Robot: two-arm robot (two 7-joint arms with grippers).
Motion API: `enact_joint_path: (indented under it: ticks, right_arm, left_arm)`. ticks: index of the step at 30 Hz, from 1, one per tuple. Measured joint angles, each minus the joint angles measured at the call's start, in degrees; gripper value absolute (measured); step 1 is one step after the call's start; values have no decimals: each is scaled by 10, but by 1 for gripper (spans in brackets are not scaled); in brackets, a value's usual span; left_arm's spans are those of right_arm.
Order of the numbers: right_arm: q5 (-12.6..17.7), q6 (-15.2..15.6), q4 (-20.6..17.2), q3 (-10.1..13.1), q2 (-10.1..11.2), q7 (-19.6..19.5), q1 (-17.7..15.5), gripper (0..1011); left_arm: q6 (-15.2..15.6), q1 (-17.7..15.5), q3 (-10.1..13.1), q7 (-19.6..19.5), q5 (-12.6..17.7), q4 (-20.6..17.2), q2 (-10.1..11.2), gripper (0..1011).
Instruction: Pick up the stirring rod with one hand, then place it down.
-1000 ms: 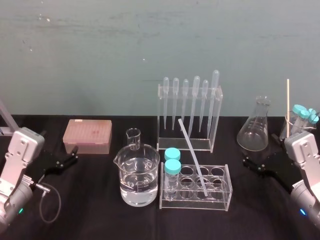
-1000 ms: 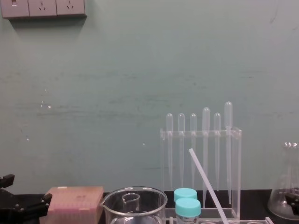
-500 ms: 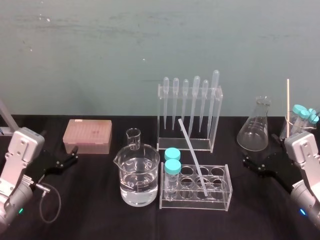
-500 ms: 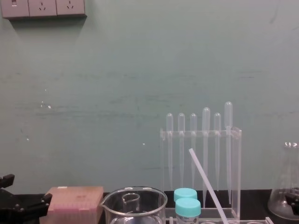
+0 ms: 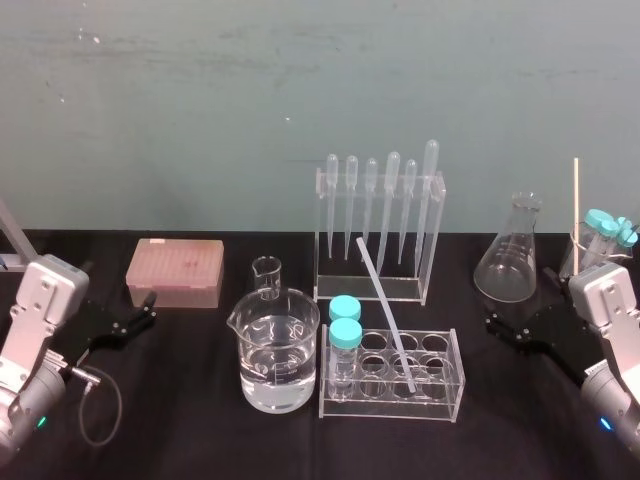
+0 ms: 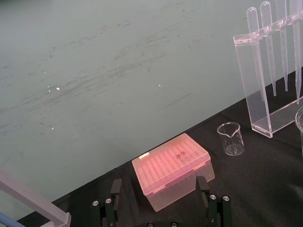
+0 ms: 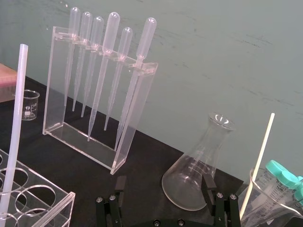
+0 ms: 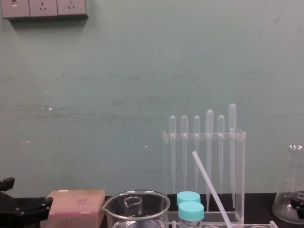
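The stirring rod stands tilted in the clear test-tube rack, near the front edge of the black counter at about its middle. Its lower end sits down in a hole of the rack, and its upper end leans back toward the pipette rack behind. Nothing grips it. Two blue-capped tubes fill the rack's left end, just beside a beaker of water.

The left gripper waits low by the counter's left edge, released and empty, facing a pink pipette-tip box. The right gripper sits by the right edge (fingers likewise spread on nothing), facing an Erlenmeyer flask.
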Motion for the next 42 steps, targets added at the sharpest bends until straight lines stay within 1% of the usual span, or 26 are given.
enact_joint_path:
  ticks: [18, 20, 21, 22, 24, 25, 27, 28, 30, 31, 33, 34, 37, 40, 42]
  right_arm:
    - [0, 0, 0, 1, 0, 1, 0, 1003]
    - [18, 4, -4, 9, -3, 13, -2, 1003]
    - [33, 9, -9, 15, -6, 22, -4, 1003]
    - [58, 18, -16, 23, -9, 39, -6, 1003]
    - [88, 31, -27, 32, -13, 61, -8, 1003]
    - [116, 46, -39, 40, -17, 85, -8, 1003]
    - [141, 62, -50, 45, -19, 109, -8, 1003]
    - [160, 74, -59, 47, -21, 130, -6, 1003]
    - [175, 86, -68, 48, -23, 151, -2, 1003]
    - [186, 96, -75, 48, -25, 170, 2, 1003]
    - [192, 104, -80, 46, -27, 185, 8, 1003]
    - [197, 111, -82, 43, -30, 200, 14, 1003]
    - [196, 121, -81, 35, -38, 221, 29, 1003]
    - [189, 134, -74, 28, -45, 226, 42, 1003]
    - [181, 151, -64, 21, -55, 225, 56, 1003]
  left_arm:
    - [0, 0, 0, 0, 0, 0, 0, 1000]
    - [0, 0, 0, 0, 0, 0, 0, 1000]
    - [0, 0, 0, 0, 0, 0, 0, 1000]
    - [0, 0, 0, 0, 0, 0, 0, 1000]
    - [0, 0, 0, 0, 0, 0, 0, 1000]
    - [0, 0, 0, 0, 0, 0, 0, 1000]
    - [0, 0, 0, 0, 0, 0, 0, 1000]
    - [0, 0, 0, 0, 0, 0, 0, 1000]
    - [0, 0, 0, 0, 0, 0, 0, 1000]
    - [0, 0, 0, 0, 0, 0, 0, 1000]
    - [0, 0, 0, 0, 0, 0, 0, 1000]
    - [0, 0, 0, 0, 0, 0, 0, 1000]
    - [0, 0, 0, 0, 0, 0, 0, 1000]
    - [0, 0, 0, 0, 0, 0, 0, 1000]
    - [0, 0, 0, 0, 0, 0, 0, 1000]
